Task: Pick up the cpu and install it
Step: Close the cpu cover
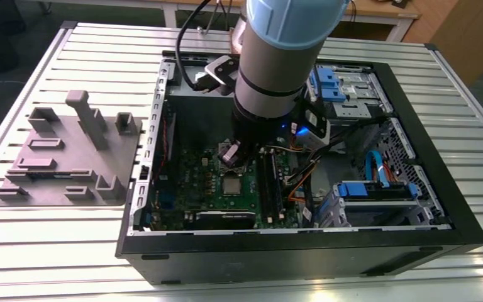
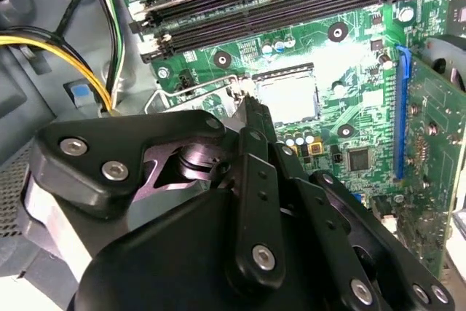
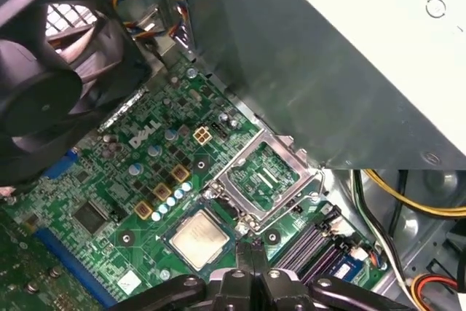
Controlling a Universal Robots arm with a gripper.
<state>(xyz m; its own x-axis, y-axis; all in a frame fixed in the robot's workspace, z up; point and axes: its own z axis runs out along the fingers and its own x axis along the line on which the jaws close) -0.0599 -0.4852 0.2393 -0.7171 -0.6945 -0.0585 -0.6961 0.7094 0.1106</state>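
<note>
First wrist view: I see the black two-finger gripper point(image 3: 252, 251) with its fingers pressed together and nothing between them. The tips hang just beside the cpu point(image 3: 199, 237), a small flat square chip with a silvery-grey top. It lies flat in its socket on the green motherboard point(image 3: 102, 180). The square metal retention frame point(image 3: 266, 169) lies open next to it. In the exterior view, the grey arm point(image 1: 279, 56) reaches down into the open black computer case point(image 1: 309, 255) on the slatted metal table point(image 1: 57, 251).

Silvery-grey cpu point(image 3: 200, 238), green motherboard point(image 3: 102, 180)
</note>
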